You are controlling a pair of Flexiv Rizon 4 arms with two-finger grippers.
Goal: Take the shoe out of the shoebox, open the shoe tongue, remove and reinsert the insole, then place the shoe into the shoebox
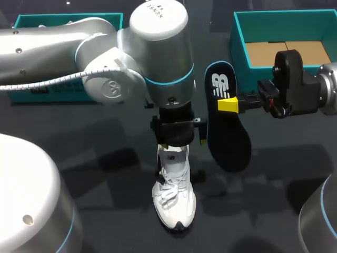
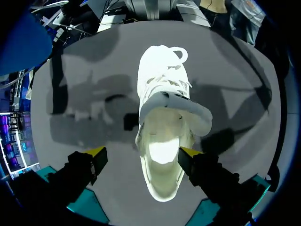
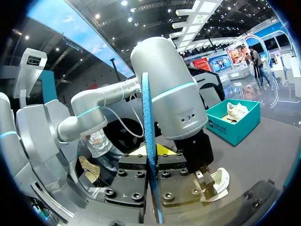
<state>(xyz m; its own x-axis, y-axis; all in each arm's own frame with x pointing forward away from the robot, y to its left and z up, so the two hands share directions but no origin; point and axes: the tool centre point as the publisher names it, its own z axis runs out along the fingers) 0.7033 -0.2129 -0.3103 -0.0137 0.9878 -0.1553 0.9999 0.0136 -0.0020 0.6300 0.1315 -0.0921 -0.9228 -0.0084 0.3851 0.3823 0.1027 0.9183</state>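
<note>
At the back left of the counter stood a teal shoebox, largely hidden behind my left arm. That arm came in from the left and ended over the middle of the counter, directly above the white shoe. The shoe stood on its sole on the dark surface, outside both boxes, with its toe pointing toward me in the head view.

From the left wrist view I looked straight down into the shoe's mouth. The tongue was drawn toward the laces and the pale inside of the shoe lay bare. My left pincer was released. Its yellow fingertips stood wide, one to either side of the heel end. I saw clear counter between the shoe and one tip. The other sat just beside the shoe's rim, and I could not tell whether it touched.

Just right of the shoe, the dark insole with its blue edge hung in the air above the counter, standing on edge. My right pincer was clenched on it from both faces. In the right wrist view the insole ran edge-on between the two fingers. My right arm came in from the right. Behind it, at the back right, stood a second teal shoebox, open, with its brown cardboard floor showing.
</note>
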